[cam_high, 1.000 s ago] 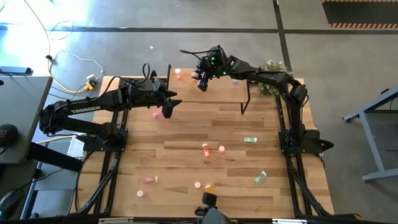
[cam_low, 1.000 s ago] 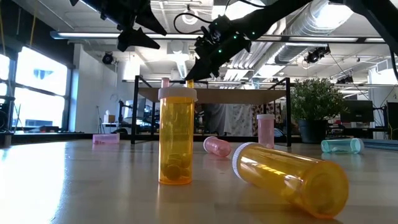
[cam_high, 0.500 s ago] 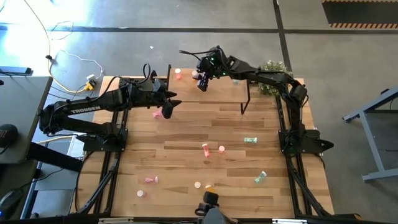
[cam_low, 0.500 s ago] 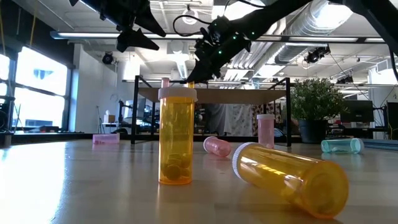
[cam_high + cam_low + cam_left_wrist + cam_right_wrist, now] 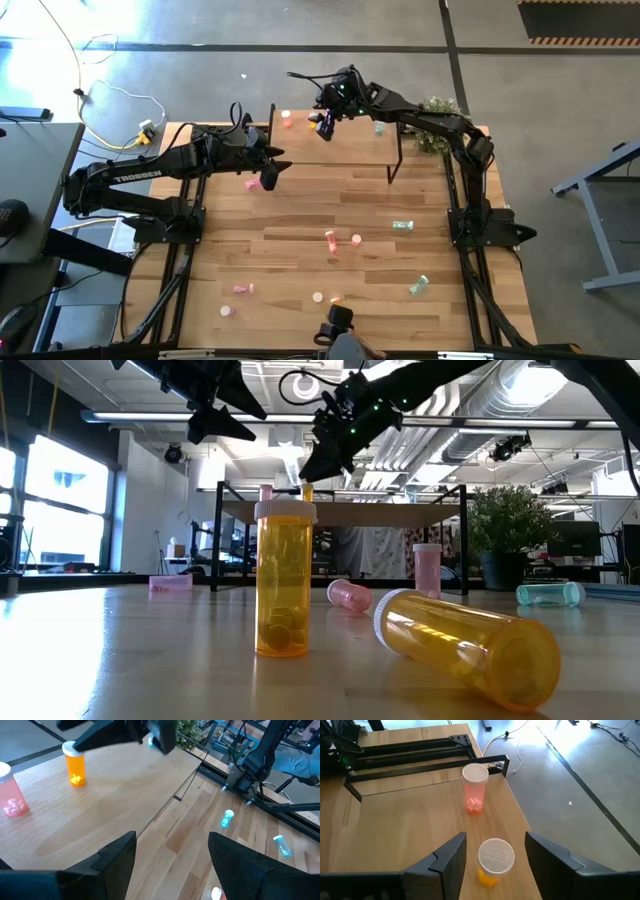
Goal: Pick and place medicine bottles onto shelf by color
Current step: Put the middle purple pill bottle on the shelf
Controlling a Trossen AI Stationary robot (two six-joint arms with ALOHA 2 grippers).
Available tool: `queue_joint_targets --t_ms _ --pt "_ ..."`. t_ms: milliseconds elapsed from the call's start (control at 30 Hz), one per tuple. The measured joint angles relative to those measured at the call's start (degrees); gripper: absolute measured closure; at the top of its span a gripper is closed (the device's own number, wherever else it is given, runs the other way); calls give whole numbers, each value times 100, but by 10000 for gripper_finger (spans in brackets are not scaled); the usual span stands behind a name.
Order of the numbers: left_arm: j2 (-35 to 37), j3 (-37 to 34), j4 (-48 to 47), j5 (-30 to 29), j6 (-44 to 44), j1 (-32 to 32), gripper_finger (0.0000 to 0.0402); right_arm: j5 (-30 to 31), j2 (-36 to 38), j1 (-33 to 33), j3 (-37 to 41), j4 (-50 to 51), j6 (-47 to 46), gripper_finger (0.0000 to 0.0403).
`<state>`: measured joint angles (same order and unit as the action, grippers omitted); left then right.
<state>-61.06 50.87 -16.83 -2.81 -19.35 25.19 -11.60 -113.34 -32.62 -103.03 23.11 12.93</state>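
Standing upright on the shelf [image 5: 340,145], a small orange bottle [image 5: 491,866] with a pale round cap sits between the spread fingers of the right gripper [image 5: 322,122], which hangs just above it with its fingers parted and touching nothing. The bottle is translucent, a few pills showing at its bottom, and it stands close to the shelf's left end, just beside a pink bottle [image 5: 474,787] of the same kind, also upright with a light cap and pink contents. The shelf itself is a light wood board on thin black legs. The left gripper [image 5: 270,172] hovers off the shelf's left front corner, its fingers open and empty, over a pink bottle lying on the table [image 5: 252,183] near that corner. In front of the shelf, out on the wooden table [image 5: 300,215], more bottles are scattered: a pink pair [image 5: 342,238] well in front of the shelf's middle, a teal one on its side [image 5: 402,226] toward the shelf's right, another teal one [image 5: 417,286] farther forward, and a pink one [image 5: 240,289] far forward on the shelf's left side. From table height, a tall upright orange bottle [image 5: 284,578] and a toppled orange bottle [image 5: 465,643] lie farthest from the shelf.
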Motion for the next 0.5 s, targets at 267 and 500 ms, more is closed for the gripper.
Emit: queue_joint_targets --t_ms 267,500 --pt "273 -7 -547 43 -155 -4 163 -100 28 42 -1149 1802 -660 210" --pt "845 -4 -1482 187 -448 -344 163 -57 28 402 -1879 3142 -1009 210"
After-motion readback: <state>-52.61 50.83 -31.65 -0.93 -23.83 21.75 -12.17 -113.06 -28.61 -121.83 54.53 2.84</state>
